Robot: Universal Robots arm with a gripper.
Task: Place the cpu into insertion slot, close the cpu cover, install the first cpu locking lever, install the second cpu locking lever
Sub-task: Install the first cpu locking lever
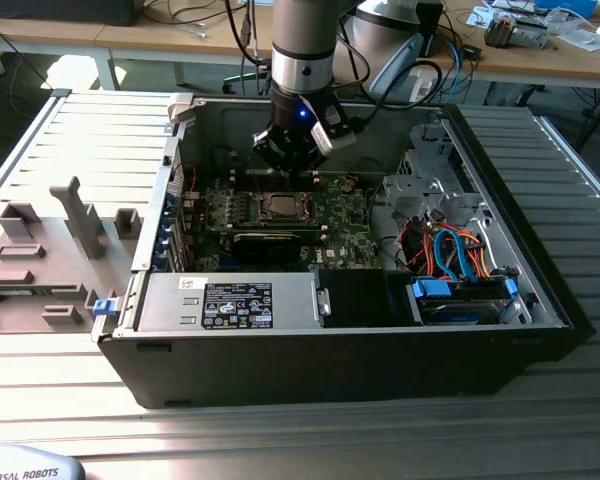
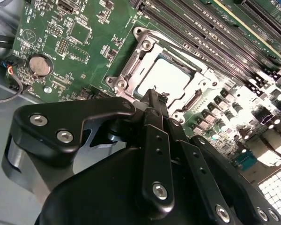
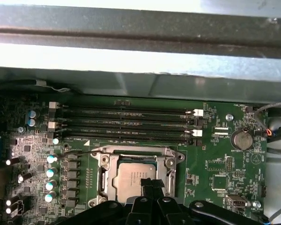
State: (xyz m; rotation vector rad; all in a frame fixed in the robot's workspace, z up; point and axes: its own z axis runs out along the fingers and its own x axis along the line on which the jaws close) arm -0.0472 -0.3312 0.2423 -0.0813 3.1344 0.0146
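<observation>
The cpu (image 1: 278,207) lies flat in the socket on the green motherboard, silver-grey top up, and shows in both wrist views (image 2: 166,77) (image 3: 131,178). The cpu cover (image 2: 127,69) (image 3: 104,165) lies down around it as a silvery frame. A thin metal lever rod (image 3: 72,152) sticks out past one corner of the socket. My gripper (image 1: 292,168) hangs over the socket's edge inside the open computer case. Its black fingers are pressed together, the tips (image 2: 157,96) (image 3: 150,183) just at the cover's rim, with nothing visible between them.
Long memory slots (image 3: 126,119) run beside the socket and a coin battery (image 2: 40,65) sits further along the board. The case walls, a labelled power supply (image 1: 230,303) and a drive cage with blue and orange cables (image 1: 460,260) close in the space. Grey fixtures (image 1: 40,260) stand at the exterior view's left.
</observation>
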